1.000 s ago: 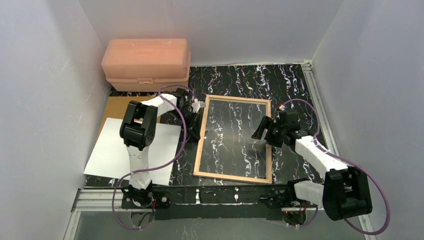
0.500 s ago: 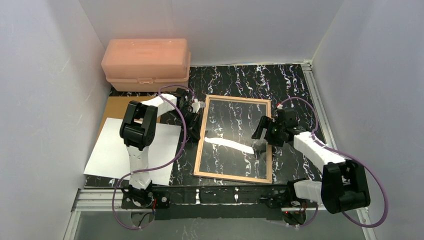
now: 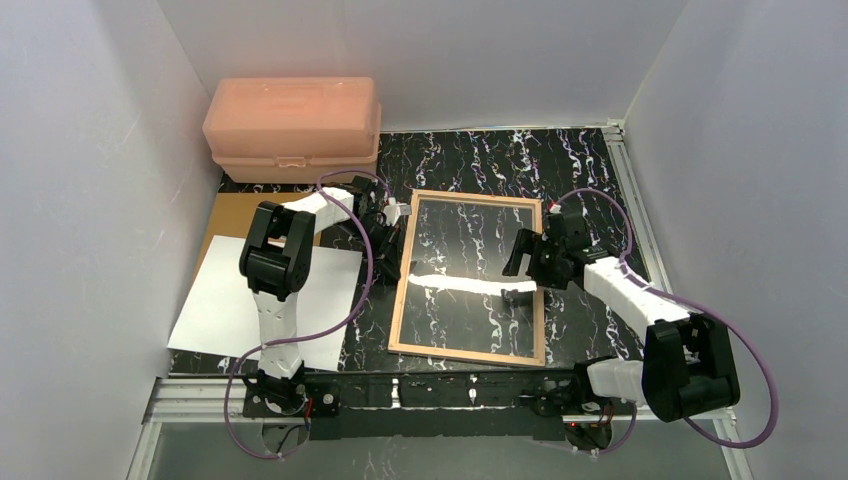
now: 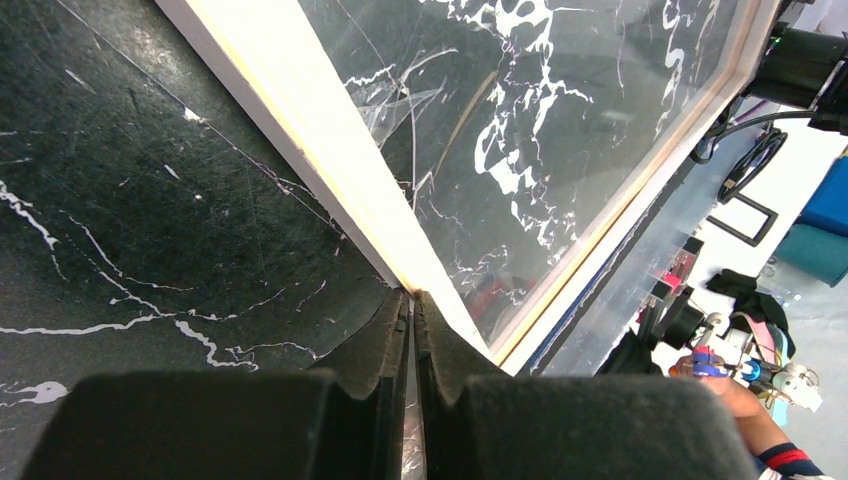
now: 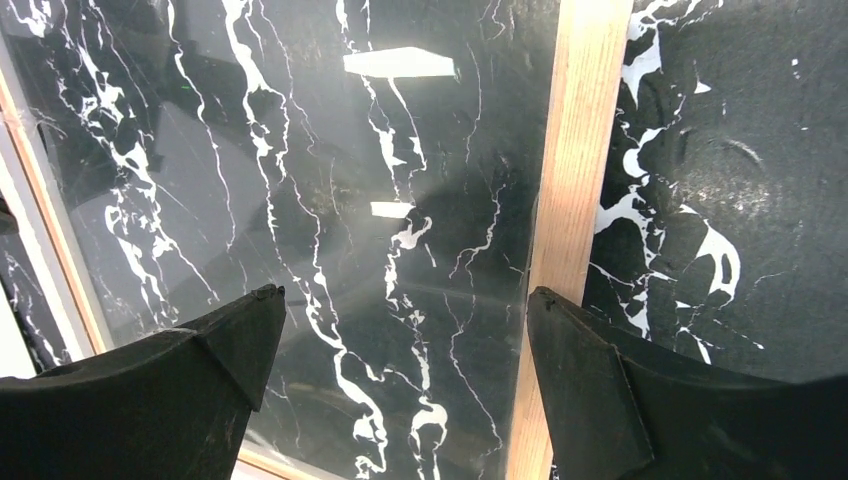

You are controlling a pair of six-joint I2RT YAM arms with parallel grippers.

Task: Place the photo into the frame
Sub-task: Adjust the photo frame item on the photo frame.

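Left gripper (image 4: 410,300) - fingers are pressing together with nothing visible between them. The tips are touching the outer side of the left rail of the frame (image 3: 462,320), down at the level of the table (image 3: 590,170). Left arm is extending forward from its base and bending right toward that rail, wrist pointing down.

Right gripper (image 5: 405,298) - jaws are standing spread wide, gripping nothing and hanging above the frame's right rail. The rail is sitting between the fingers, close to the right-hand one, and the pane is lying under the other. Right arm is angling forward-left over the frame.

Frame is lying flat mid-table, tan wood side up, marble showing through the pane. Photo (image 3: 235,305) is lying white back up at the table's left under the left arm, its far edge meeting the brown backing board (image 3: 232,212).
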